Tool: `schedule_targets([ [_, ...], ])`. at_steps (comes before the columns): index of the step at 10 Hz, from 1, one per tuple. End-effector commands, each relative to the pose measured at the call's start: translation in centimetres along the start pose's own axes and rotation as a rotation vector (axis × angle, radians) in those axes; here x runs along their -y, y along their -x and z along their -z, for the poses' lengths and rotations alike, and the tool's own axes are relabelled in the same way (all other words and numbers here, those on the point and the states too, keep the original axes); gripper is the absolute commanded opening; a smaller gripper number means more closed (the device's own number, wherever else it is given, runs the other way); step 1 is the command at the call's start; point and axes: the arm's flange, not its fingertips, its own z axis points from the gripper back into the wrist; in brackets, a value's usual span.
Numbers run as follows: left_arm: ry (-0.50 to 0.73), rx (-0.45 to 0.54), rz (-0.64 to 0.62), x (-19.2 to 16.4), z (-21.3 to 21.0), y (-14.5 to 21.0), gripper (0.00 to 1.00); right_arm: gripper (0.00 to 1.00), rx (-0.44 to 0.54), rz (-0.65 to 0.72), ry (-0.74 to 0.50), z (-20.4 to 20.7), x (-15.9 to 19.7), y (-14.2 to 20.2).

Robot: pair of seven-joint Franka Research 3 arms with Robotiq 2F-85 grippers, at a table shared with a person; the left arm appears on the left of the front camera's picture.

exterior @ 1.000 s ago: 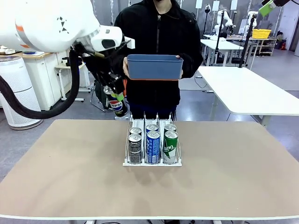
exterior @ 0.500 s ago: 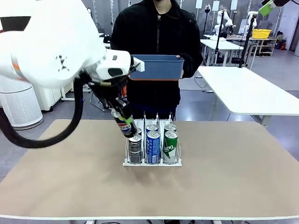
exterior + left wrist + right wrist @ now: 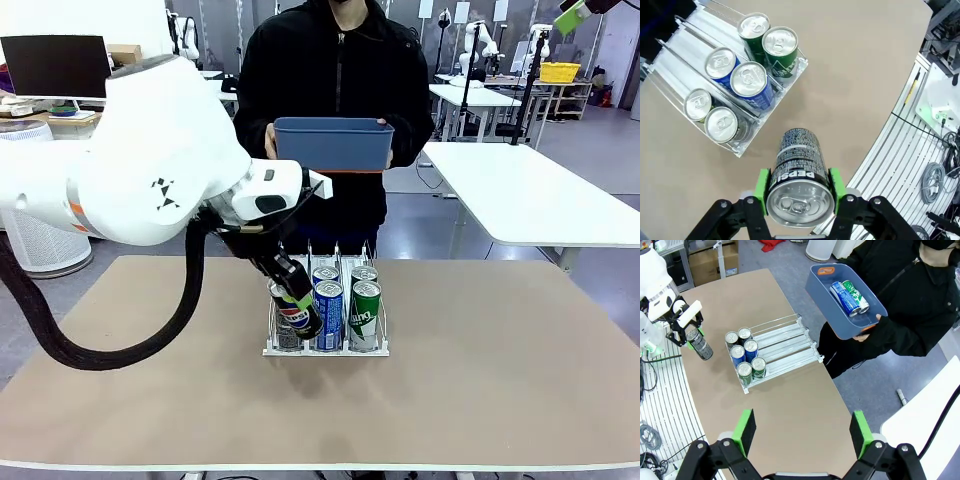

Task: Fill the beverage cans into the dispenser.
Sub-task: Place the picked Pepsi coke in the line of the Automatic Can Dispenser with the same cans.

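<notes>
Bare tabletop (image 3: pixel 500 380) spreads wide at 3 and 9 o'clock of the dispenser (image 3: pixel 325 351), whose back nears the far edge. At 12 o'clock a person (image 3: pixel 340 80) holds a blue bin (image 3: pixel 330 145) carrying two cans (image 3: pixel 850 296). Six more crowd the rack's front lip, with the rear lanes open. The left end effector (image 3: pixel 799 182) clamps a tilted Pepsi can (image 3: pixel 799 165) over tabletop at the rack's 7 o'clock corner. The right end effector (image 3: pixel 802 432) hangs high, jaws wide.
</notes>
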Motion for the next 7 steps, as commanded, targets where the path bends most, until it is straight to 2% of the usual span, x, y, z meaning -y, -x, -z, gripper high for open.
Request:
schedule_targets([
  [1, 0.103, 0.000, 0.062, -1.8, 0.9, 0.2, 0.58, 1.00, 0.000, 0.000, -0.001, 0.0, -0.1, 0.0],
  [2, 0.163, -0.002, 0.079, -2.4, 1.7, 0.5, 0.58, 1.00, 0.000, 0.000, -0.001, 0.0, -0.1, 0.0],
  [4, 0.139, -0.036, 0.097, -3.4, 2.3, 1.2, 0.58, 1.00, 0.000, 0.000, -0.001, 0.0, -0.1, 0.0],
  [5, 0.163, -0.096, 0.139, -3.6, 2.1, 1.3, 0.58, 1.00, 0.000, 0.000, -0.001, 0.0, -0.1, 0.0],
  [6, 0.119, -0.034, 0.081, -2.9, 2.6, 1.2, 0.58, 1.00, 0.000, 0.000, -0.001, 0.0, -0.1, 0.0],
  [7, 0.119, -0.034, 0.081, -2.9, 2.6, 1.2, 0.58, 1.00, 0.000, 0.000, -0.001, 0.0, -0.1, 0.0],
])
